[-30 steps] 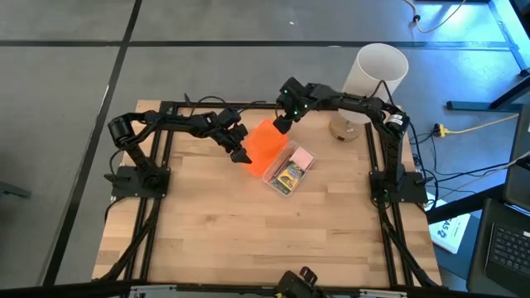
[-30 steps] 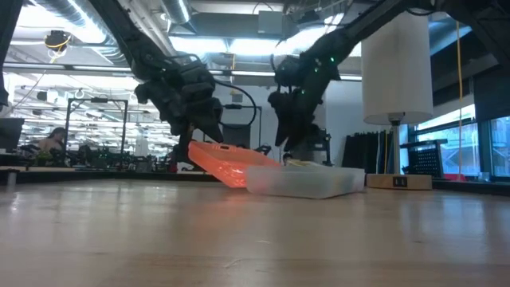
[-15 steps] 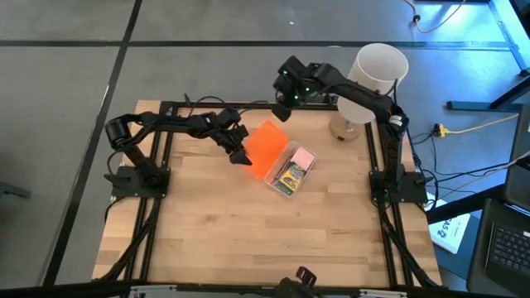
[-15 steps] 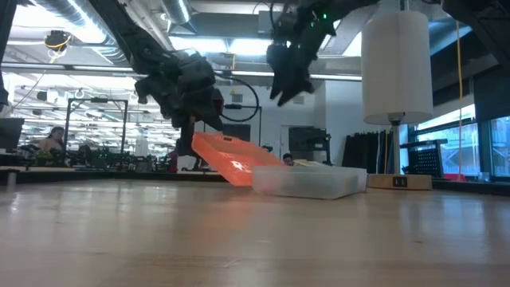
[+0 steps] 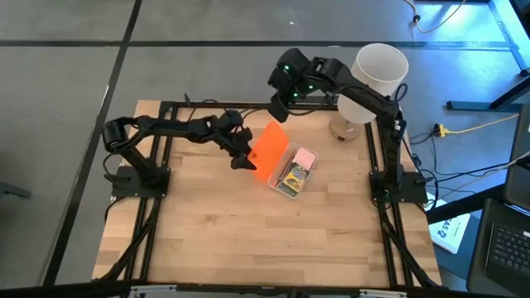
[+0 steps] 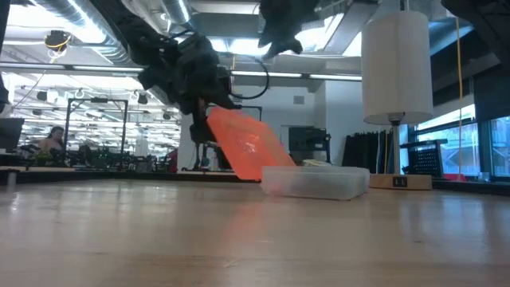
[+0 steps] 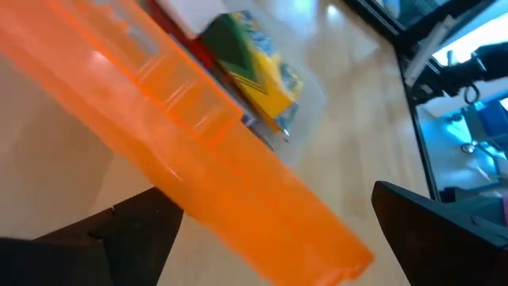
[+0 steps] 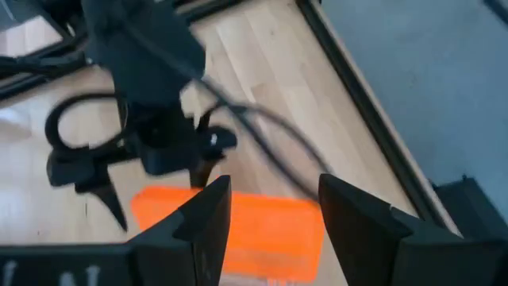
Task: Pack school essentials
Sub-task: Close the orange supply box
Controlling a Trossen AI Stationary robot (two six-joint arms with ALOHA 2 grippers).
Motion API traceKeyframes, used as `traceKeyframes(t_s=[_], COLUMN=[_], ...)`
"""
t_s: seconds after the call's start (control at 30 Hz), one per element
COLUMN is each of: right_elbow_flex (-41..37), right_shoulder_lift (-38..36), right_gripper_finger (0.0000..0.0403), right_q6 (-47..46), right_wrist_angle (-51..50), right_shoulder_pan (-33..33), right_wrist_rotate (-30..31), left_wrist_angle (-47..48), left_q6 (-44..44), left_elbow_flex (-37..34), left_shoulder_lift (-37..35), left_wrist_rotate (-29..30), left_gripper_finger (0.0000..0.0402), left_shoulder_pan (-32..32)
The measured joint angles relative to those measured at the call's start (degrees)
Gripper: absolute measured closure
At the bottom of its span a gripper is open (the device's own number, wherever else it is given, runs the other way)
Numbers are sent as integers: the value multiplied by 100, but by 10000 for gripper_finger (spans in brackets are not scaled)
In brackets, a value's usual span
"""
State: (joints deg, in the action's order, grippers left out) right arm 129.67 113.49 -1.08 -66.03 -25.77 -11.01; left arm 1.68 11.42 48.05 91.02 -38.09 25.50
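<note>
— Our left gripper (image 5: 242, 157) sits at the near-left edge of the translucent orange plastic lid (image 5: 267, 151), fingers spread wide to either side of it; from the left wrist view we cannot tell whether they grip or merely push.

— And the lid has come up. A second ago it lay low, leaning off the box; now it stands steeply tilted, its lower edge against the clear shallow plastic box (image 6: 315, 182).

— So we read this as the closing swing, the lid hinging over towards the contents.

— What lies inside? From above we see the yellow-green crayon box (image 5: 291, 175) and the pink square pad (image 5: 303, 157), both within the box walls. The wrist camera also catches a red edge beside the crayons, perhaps the scissors, though we would not swear to it.

— Then the packing looks done and only the closing remains, we judge.

— Further right, our right gripper (image 5: 277, 109) has risen and drawn back towards the table's far edge, fingers apart and empty. The tall white cylinder (image 5: 377, 70) stands beyond it, well apart from the box.
</note>
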Motion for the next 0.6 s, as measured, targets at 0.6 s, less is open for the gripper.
traceKeyframes(t_s=[0.6], right_elbow_flex=[476], right_shoulder_lift=[-2], right_gripper_finger=[210], right_q6=[-75], right_wrist_angle=[-279], right_shoulder_pan=[285], right_wrist_rotate=[83], left_wrist_angle=[-1351], left_q6=[-453], left_elbow_flex=[0], left_shoulder_lift=[3], left_wrist_rotate=[460], left_gripper_finger=[8], left_shoulder_pan=[-899])
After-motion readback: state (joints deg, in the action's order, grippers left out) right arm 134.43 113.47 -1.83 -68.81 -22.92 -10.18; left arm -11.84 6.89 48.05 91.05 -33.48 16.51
